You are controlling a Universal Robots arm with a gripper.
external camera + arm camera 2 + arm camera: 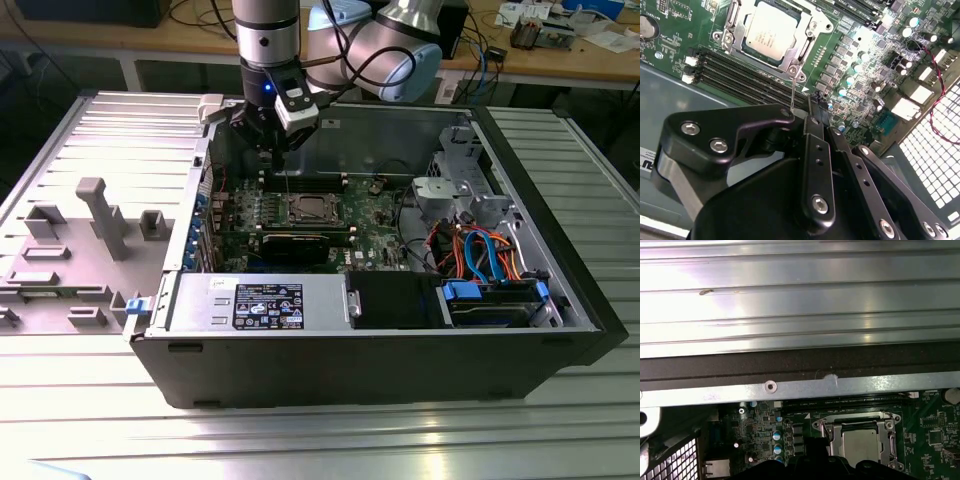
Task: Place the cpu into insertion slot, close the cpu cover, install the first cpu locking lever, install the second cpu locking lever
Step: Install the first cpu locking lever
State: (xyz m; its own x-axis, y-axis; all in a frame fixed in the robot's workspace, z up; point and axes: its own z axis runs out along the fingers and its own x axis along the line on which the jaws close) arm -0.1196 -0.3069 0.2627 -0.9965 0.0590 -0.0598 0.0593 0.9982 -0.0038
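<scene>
cpu [771, 31] just beyond fingers [816, 107]

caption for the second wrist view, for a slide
Gripper poised above the cpu seated under the cpu cover on the green motherboard.

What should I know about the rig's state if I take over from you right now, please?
Gripper: above the motherboard beside the socket, fingers together near a thin wire lever.
The cpu sits in the insertion slot.
The cpu cover lies closed over it.
Done: cpu placed, cover down.
Left: at least one locking lever is not latched.
</scene>
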